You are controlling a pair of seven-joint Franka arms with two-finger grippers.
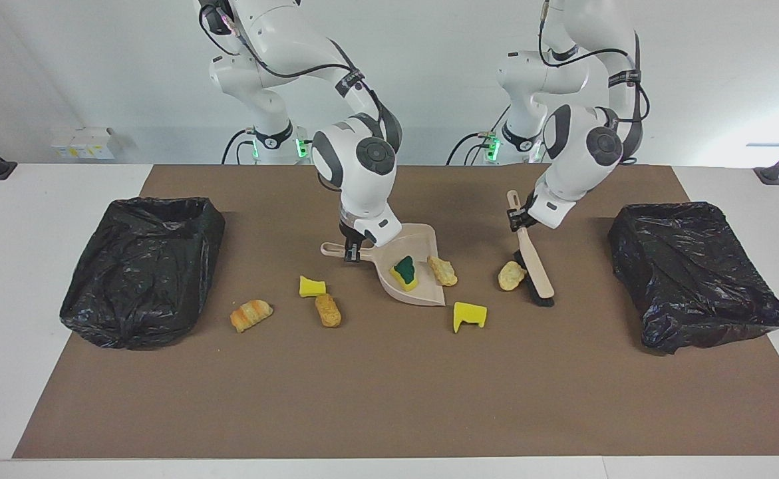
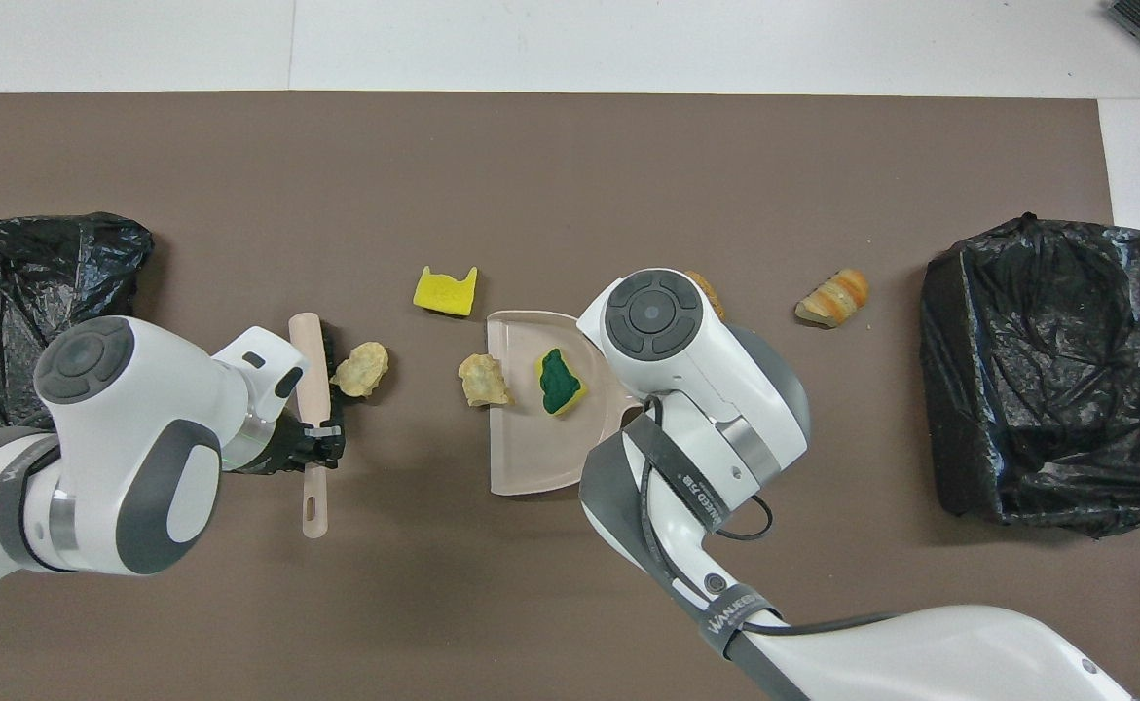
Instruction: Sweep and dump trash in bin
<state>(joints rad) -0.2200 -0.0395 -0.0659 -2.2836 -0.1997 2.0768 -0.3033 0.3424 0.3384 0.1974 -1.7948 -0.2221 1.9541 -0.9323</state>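
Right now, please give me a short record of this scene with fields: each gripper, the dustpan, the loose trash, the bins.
left gripper: shut on the brush handle; bristles on the mat beside a tan lump
right gripper: shut on the dustpan handle
in dustpan: green-backed sponge
at dustpan mouth: tan lump
loose on mat: two yellow sponges, three pastry pieces
bins: two, black-lined, one at each end of the table

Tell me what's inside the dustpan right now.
Inside the dustpan lies one green-backed yellow sponge chunk. A tan pastry lump sits at its open lip, partly on it. The right pincer holds the handle, and the arm covers part of the pan from overhead.
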